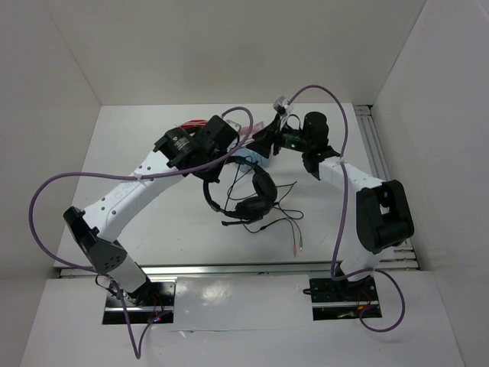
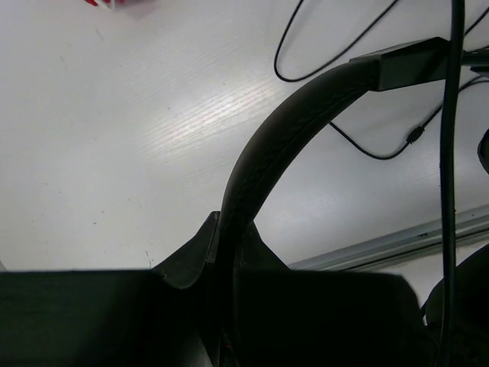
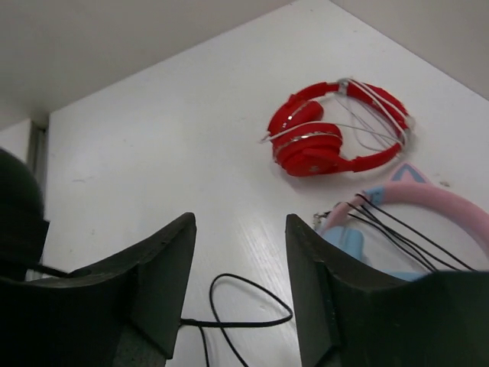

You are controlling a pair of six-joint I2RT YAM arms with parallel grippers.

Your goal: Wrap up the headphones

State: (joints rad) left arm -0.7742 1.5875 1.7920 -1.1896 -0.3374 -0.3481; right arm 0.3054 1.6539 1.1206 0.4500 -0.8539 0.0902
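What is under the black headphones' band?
The white table and loops of thin black cable. The left gripper, shut on the band, covers the rest beneath.

White table (image 1: 145, 164), matte, faint wood grain. Plain white panels box it in on three sides: back wall (image 1: 229, 46), left wall (image 1: 38, 107), right wall (image 1: 447, 84). Near rail (image 1: 229, 269), metal, runs along front table edge; side rail (image 1: 374, 141) along right edge. White board (image 1: 244, 321) in front of near rail. Light even, shadows weak; soft glare patch (image 2: 202, 115) on tabletop.
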